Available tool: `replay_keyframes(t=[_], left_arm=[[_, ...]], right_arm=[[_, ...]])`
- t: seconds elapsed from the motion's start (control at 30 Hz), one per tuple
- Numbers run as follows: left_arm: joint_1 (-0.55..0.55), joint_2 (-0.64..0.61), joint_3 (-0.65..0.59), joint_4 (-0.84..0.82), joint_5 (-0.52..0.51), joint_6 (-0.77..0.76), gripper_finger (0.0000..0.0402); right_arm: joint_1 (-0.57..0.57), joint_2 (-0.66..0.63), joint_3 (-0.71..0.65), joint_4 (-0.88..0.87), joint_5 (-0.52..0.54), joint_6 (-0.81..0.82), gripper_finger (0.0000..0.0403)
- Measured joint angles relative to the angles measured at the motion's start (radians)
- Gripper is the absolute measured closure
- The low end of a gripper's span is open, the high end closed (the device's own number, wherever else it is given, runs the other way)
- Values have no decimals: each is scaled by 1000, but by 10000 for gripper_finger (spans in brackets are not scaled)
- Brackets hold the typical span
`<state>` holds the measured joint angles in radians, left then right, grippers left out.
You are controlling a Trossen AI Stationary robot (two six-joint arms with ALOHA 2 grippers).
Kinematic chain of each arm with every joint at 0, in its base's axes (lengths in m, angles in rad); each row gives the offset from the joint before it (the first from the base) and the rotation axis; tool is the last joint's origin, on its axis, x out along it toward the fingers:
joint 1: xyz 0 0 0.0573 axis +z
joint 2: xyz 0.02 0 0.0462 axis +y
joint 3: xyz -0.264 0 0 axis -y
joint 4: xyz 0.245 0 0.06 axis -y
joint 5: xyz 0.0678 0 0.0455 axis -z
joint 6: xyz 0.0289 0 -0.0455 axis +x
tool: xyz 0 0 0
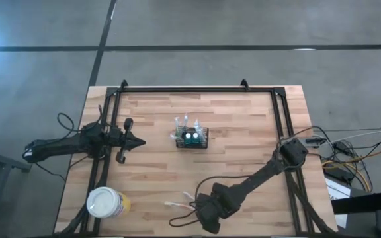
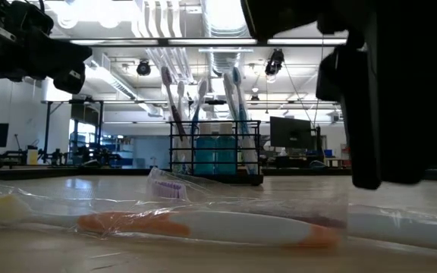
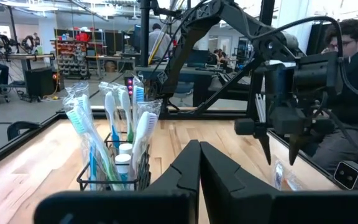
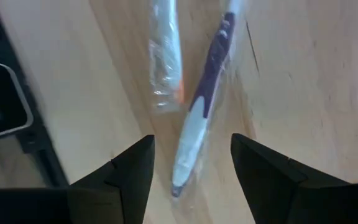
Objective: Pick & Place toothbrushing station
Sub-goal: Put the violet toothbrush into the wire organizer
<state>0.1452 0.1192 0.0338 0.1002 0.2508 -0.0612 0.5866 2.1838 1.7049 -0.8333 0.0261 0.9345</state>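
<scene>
The toothbrushing station, a black wire-mesh caddy (image 1: 191, 137), stands on its base at the table's middle, holding several wrapped toothbrushes and white-capped bottles; it also shows in the low view (image 2: 215, 155) and the left wrist view (image 3: 113, 163). My left gripper (image 1: 141, 141) is shut and empty, left of the caddy, pointing at it (image 3: 199, 167). My right gripper (image 1: 201, 215) is open, pointing down near the table's front edge. Its fingers stand on either side of a wrapped purple-and-white toothbrush (image 4: 202, 104) lying on the table, above it, touching nothing.
A second wrapped toothbrush with orange on it (image 4: 166, 53) lies beside the purple one, in the foreground of the low view (image 2: 203, 224). A yellow cup with a white lid (image 1: 106, 203) stands at the front left. A black frame (image 1: 197, 88) runs around the table. A person (image 3: 344, 37) sits beyond the table.
</scene>
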Motion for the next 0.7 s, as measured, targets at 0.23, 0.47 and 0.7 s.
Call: replay_keyframes(t=[0.23, 0.47, 0.7], left_arm=[[0, 0, 0, 0, 0, 0, 392], [0, 0, -1, -5, 0, 0, 392], [0, 0, -1, -5, 0, 0, 392]], right_arm=[[0, 22, -40, 8, 25, -4, 196], [0, 74, -21, -6, 27, -22, 210], [0, 78, -21, -37, 25, -30, 262]])
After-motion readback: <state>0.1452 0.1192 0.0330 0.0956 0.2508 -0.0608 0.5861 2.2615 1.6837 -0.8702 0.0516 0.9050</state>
